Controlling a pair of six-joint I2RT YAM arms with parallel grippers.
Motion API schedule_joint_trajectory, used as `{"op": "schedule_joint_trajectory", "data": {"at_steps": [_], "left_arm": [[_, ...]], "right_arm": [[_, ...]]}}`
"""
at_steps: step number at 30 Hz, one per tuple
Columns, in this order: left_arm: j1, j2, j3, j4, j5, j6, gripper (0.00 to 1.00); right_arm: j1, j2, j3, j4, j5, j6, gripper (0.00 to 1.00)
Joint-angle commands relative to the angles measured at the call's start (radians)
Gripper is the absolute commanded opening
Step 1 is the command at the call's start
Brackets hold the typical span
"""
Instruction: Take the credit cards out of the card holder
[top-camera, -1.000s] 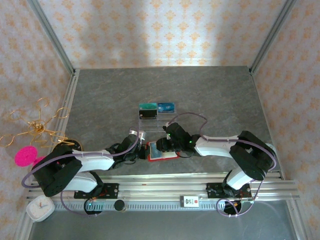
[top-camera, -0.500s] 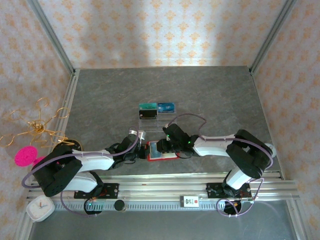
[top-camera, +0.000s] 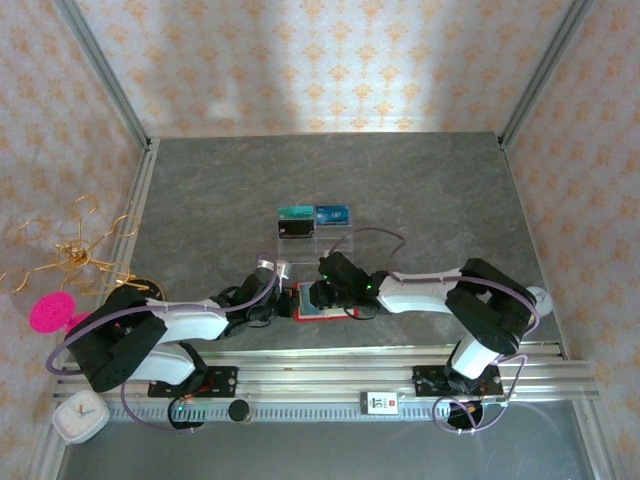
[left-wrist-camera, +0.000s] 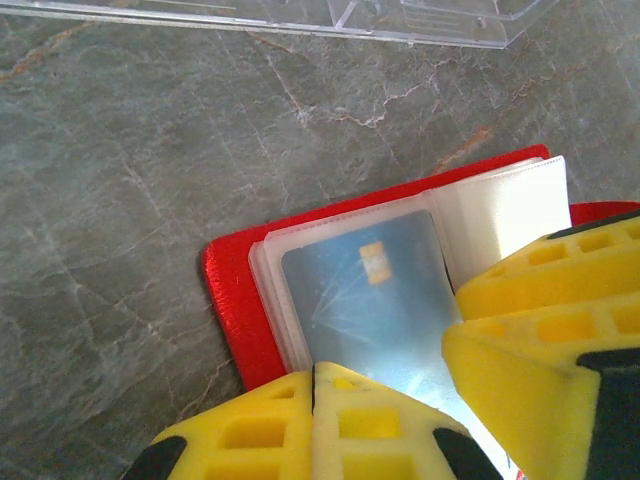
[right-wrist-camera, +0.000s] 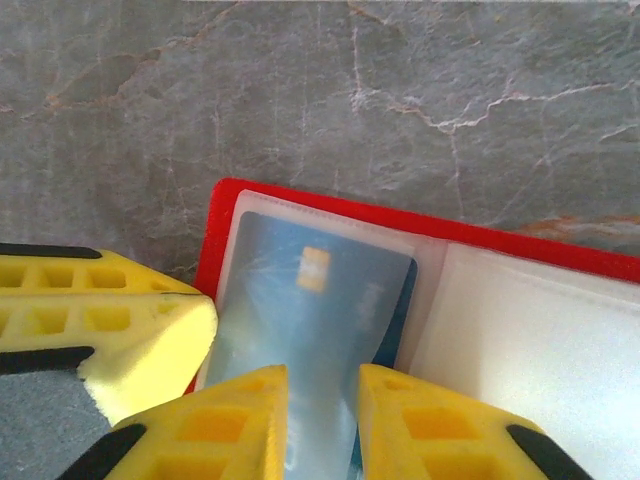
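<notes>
The red card holder (left-wrist-camera: 225, 300) lies open on the grey table near the front edge, pale pockets up (right-wrist-camera: 215, 230). A blue credit card (right-wrist-camera: 310, 300) with a gold chip sits inside the left clear pocket (left-wrist-camera: 370, 300). My left gripper (left-wrist-camera: 315, 372) is shut, its tips pressed together on the pocket's near edge, which is held between them. My right gripper (right-wrist-camera: 322, 400) is open, its yellow fingers straddling the near end of the blue card. In the top view both grippers meet over the holder (top-camera: 340, 313), left (top-camera: 288, 300) and right (top-camera: 315, 297).
A clear compartmented tray (top-camera: 300, 238) stands just beyond the holder, with teal, blue and black cards in it; its edge (left-wrist-camera: 400, 15) is close to the holder. A gold wire stand (top-camera: 75, 255), a pink object and a white clock sit at the left.
The right arm has shifted slightly left, bringing its gripper further over the holder's left pocket. The left arm and the holder have stayed put.
</notes>
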Motion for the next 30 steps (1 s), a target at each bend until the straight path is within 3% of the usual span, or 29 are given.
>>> {"op": "schedule_joint_trajectory", "data": {"at_steps": [1,5,11,20,30], "left_arm": [[0.016,0.006,-0.026,0.008,0.02,0.005,0.0],[0.031,0.006,-0.029,0.005,0.023,0.016,0.0],[0.038,-0.004,-0.026,-0.005,0.03,0.02,0.0],[0.013,-0.223,0.022,-0.111,0.009,0.008,0.0],[-0.042,-0.014,0.081,0.035,0.043,-0.003,0.0]], "right_arm": [[0.021,0.026,0.007,-0.155,0.169,0.004,0.25],[0.021,0.004,0.001,-0.194,0.248,0.009,0.25],[0.024,-0.02,0.006,-0.171,0.231,0.003,0.28],[0.03,-0.11,-0.014,-0.085,0.172,-0.012,0.33],[0.003,-0.16,-0.062,-0.022,0.086,-0.003,0.24]]}}
